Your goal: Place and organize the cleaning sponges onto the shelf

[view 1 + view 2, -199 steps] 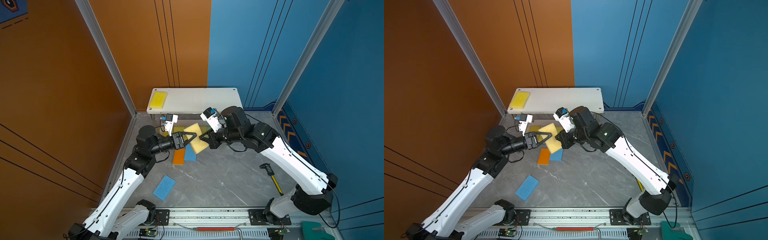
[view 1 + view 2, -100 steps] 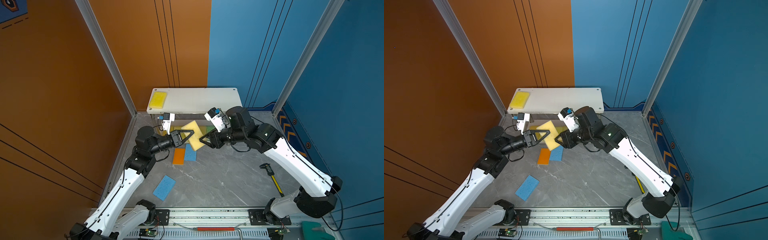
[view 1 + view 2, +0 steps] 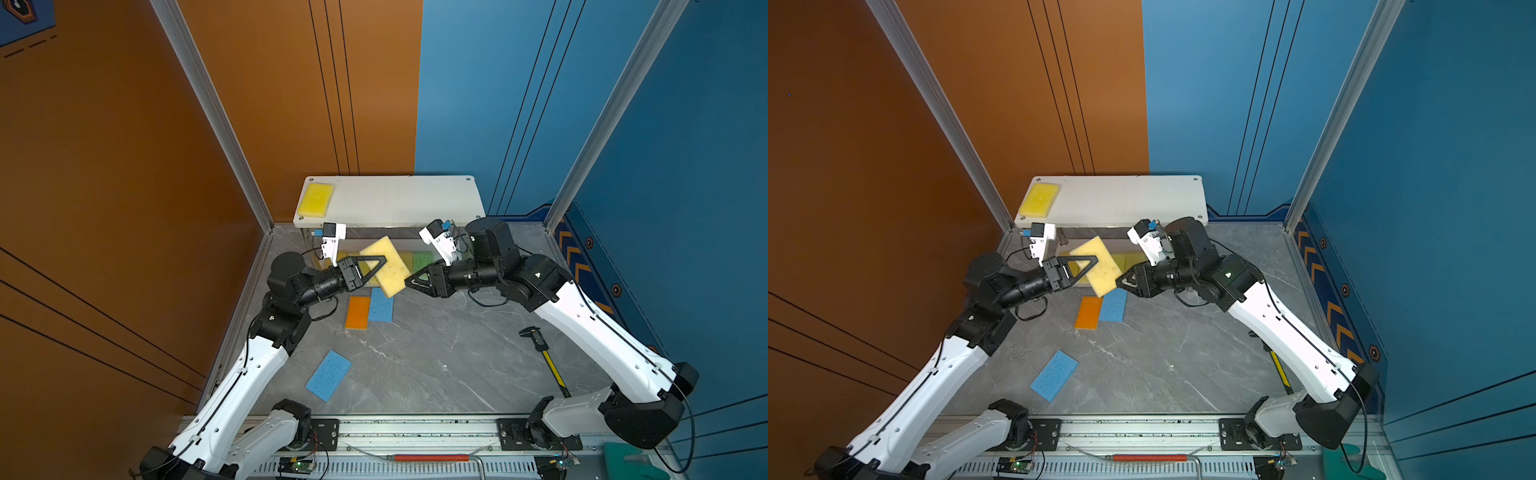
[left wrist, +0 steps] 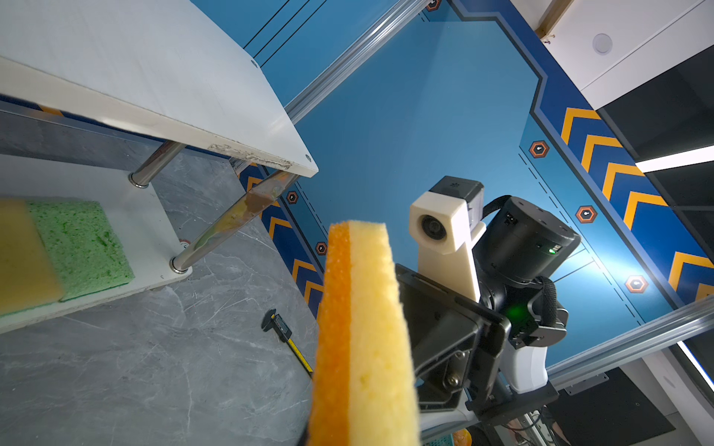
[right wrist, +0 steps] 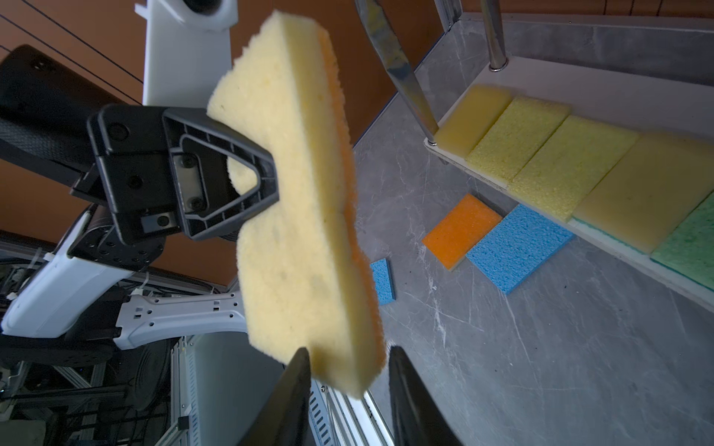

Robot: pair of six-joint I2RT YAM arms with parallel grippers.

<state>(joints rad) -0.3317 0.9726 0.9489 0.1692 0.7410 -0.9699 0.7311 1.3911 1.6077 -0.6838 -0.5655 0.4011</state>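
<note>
Held sponge (image 3: 395,272): yellow foam with an orange backing, up in the air just in front of the shelf (image 3: 395,199). It's tilted on a diagonal and touches neither the board nor the worktop (image 3: 436,353).
Left gripper (image 3: 376,266): clamped down on the sponge's upper half, one finger on each face, carrying the whole thing.
Right gripper (image 5: 347,351): jaws apart, straddling the sponge's lower corner from about 4 o'clock. There's a gap on at least one side, so it has no hold on it.
Why like this: looks like a mid-air handoff or regrip to me, probably to get a better angle for sliding it onto a tier.
Shelf fill: the shelf sits at 12 o'clock of the worktop. The lower tier has a neat side-by-side row of yellows ending in a green sponge (image 5: 687,247), and the top board has one yellow sponge (image 3: 316,199) at its 9 o'clock end.
On the worktop: an orange sponge (image 3: 358,311) and a blue sponge (image 3: 381,305) lie edge to edge at 6 o'clock of the held one. A second blue sponge (image 3: 329,375) sits alone around 7 o'clock, well apart.
</note>
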